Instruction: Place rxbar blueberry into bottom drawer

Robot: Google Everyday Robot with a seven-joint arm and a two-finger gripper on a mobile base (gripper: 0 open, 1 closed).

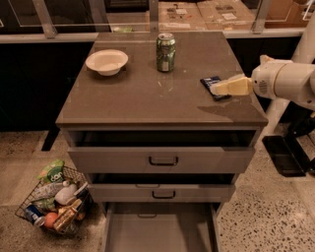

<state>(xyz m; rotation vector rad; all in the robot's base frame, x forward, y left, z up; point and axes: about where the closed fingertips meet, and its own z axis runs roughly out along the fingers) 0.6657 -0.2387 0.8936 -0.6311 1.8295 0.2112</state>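
Cabinet top (138, 98): brown, flat. On it sit a white bowl (107, 61) at back left, a green can (166, 52) upright at back centre, and the snack bar (210, 81) flat near the right edge, well apart from both.

Snack bar: dark blue wrapper, lying on the cabinet top, not in any drawer.

Gripper (216, 89): pale yellow, reaching in from the right on a white arm (288, 81), pointing left and roughly level. Its tip overlaps the near side of the snack bar in this view. Contact with the wrapper: cannot tell. Whether the gripper is spread or closed: cannot tell.

Drawers, front face:
- Top drawer (162, 160) is pulled out a little, with a dark gap above its front panel and a dark loop handle at centre.
- Middle drawer (162, 193) is also slightly out and has the same handle.
- Bottom drawer (157, 231) is pulled far out toward the camera, its plain grey floor showing. The two drawers above overhang its rear part.

Floor: speckled. A wire basket (54, 202) at lower left holds mixed cans and packets. A black flat object (283, 155) lies right of the cabinet, below the arm.

Behind the cabinet is a glass rail, with cardboard boxes (197, 10) beyond it.
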